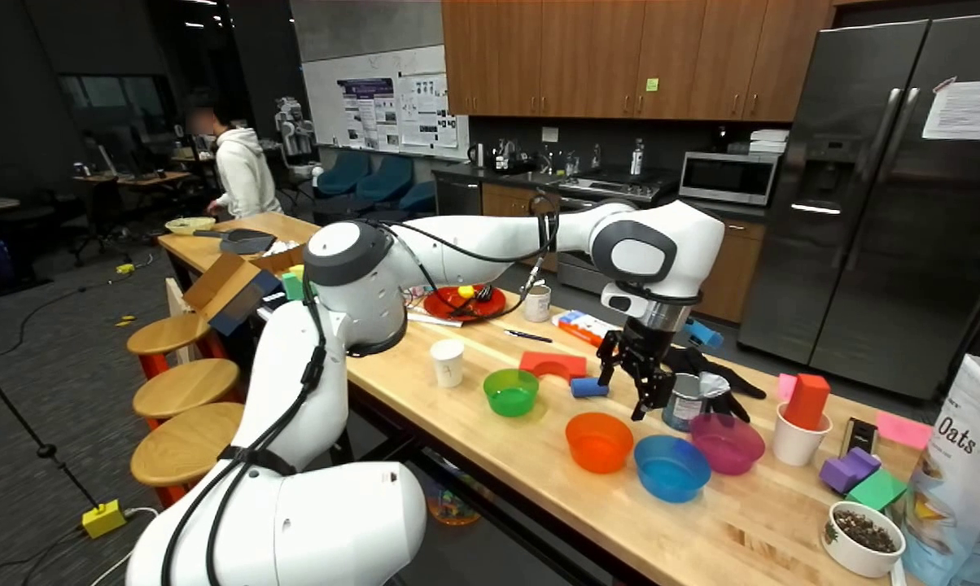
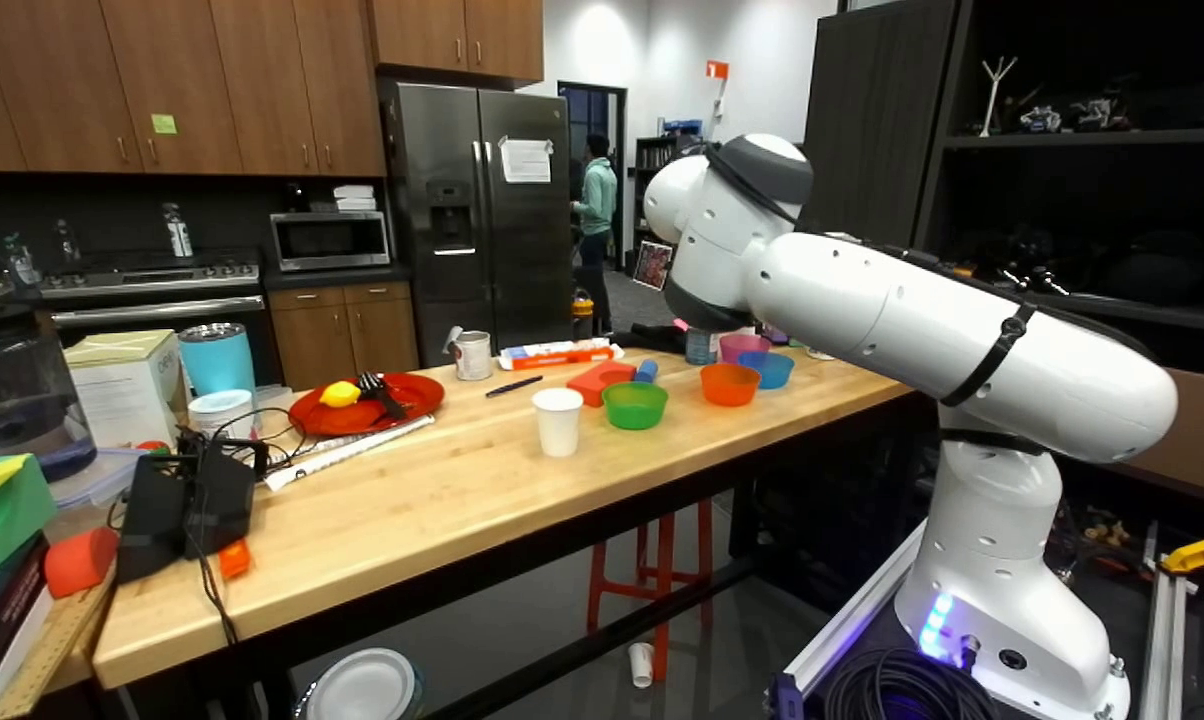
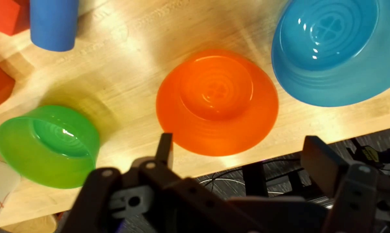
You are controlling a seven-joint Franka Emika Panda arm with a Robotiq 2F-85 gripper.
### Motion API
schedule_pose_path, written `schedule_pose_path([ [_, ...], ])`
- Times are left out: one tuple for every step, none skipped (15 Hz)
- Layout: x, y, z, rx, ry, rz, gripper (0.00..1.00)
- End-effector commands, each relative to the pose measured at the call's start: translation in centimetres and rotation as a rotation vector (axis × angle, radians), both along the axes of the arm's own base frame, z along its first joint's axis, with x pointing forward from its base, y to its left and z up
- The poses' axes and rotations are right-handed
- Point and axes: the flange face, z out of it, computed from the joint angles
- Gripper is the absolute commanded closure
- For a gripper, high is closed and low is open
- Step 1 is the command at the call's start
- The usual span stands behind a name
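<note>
- The wooden surface stretches out beneath the hand.
- The hand points downward above it; its jaws stand wide apart and the gap between them is bare.
- A blue bowl sits upright below the hand, right of it in the wrist view and just beside an orange bowl.
- A magenta bowl sits next to the blue one, right of the hand in an exterior view.
- The orange bowl is nearest of all, upright below the hand; the wrist view shows it ahead of the gap between the jaws.
- A green bowl sits left of the hand in the wrist view, apart from the orange one.
- A metal can stands just beyond the hand in an exterior view.
- A red arch block lies left of the hand in an exterior view.
- A white cup stands upright, well left of the hand there.
- A blue cylinder lies on its side left of the hand in the wrist view, close by the red arch block.
</note>
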Motion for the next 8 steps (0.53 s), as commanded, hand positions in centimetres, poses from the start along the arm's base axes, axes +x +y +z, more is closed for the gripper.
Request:
schedule_pose_path([
  [-0.2,0.0,-2.4,-0.065,0.060,-0.047,0.00],
  [-0.3,-0.1,-3.3,-0.063,0.079,-0.056,0.00],
  [-0.6,-0.3,-4.3,-0.058,0.098,-0.070,0.00],
  [0.0,0.2,-3.5,-0.023,0.074,-0.034,0.00],
  [0.0,0.1,-4.4,-0.033,0.095,-0.034,0.00],
  [0.1,0.1,-4.9,-0.037,0.106,-0.031,0.00],
  [0.2,0.2,-4.9,-0.037,0.107,-0.028,0.00],
  [0.2,0.2,-4.8,-0.036,0.104,-0.027,0.00],
])
